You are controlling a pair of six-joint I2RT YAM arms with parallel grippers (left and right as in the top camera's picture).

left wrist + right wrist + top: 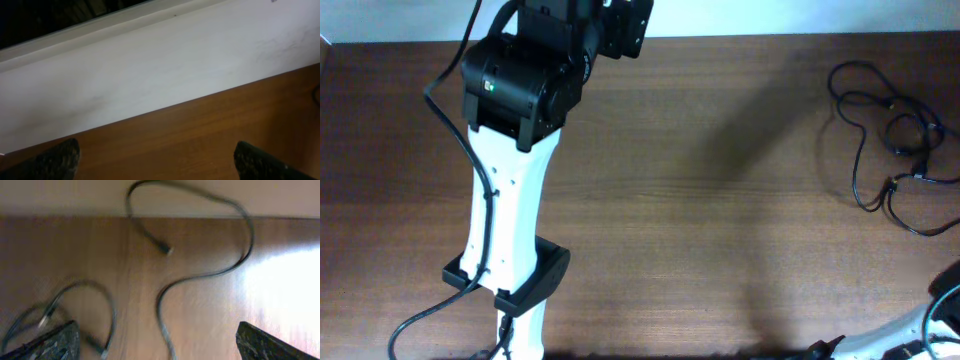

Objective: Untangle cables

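The cables [910,140] lie as a loose black tangle at the table's far right edge. In the right wrist view one long cable [200,277] snakes across the wood, its plug end [165,250] lying near the table's far edge. A second cable [107,300] loops at the left, close to my left finger. My right gripper [158,325] hangs open above them with nothing between its fingers. My left gripper [156,145] is open over bare wood near a white wall, far from the cables. The picture is blurred.
The left arm [520,80] reaches from the front edge up to the back left of the wooden table [720,220]. Only a piece of the right arm [920,325] shows in the front right corner. A white wall [150,65] borders the table.
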